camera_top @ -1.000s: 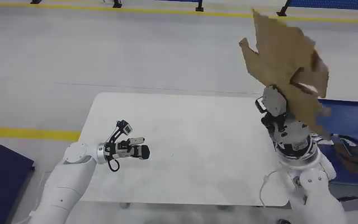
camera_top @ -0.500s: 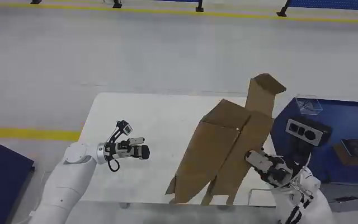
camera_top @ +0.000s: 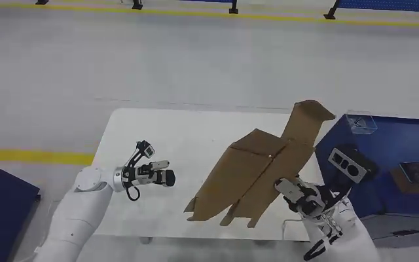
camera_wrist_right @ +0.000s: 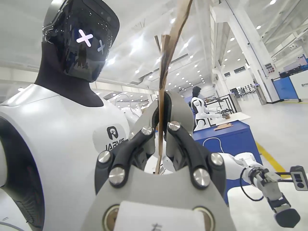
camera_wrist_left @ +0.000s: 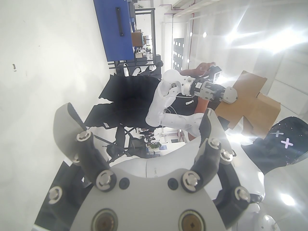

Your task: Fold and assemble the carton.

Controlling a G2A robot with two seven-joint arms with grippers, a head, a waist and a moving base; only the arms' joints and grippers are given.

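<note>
The carton [camera_top: 262, 170] is a flattened brown cardboard blank with loose flaps, slanting over the right front part of the white table [camera_top: 163, 131]. My right gripper [camera_top: 288, 190] is shut on its lower right edge. In the right wrist view the gripper [camera_wrist_right: 162, 111] pinches the cardboard sheet [camera_wrist_right: 178, 25] edge-on, and the sheet rises upward from the fingers. My left gripper [camera_top: 165, 177] hovers over the left part of the table, apart from the carton. It is open with nothing between its fingers [camera_wrist_left: 69, 121]. The left wrist view also has the carton [camera_wrist_left: 252, 106] farther off.
A blue bench [camera_top: 393, 144] stands just right of the table, carrying a black device [camera_top: 347, 164] and a clear tray [camera_top: 361, 123]. The table's middle and back are bare white surface. Another blue surface [camera_top: 13, 196] sits at the far left.
The right arm swung the carton down from high at the back right to the table's right front, then tilted it lower. The left arm has not moved.
</note>
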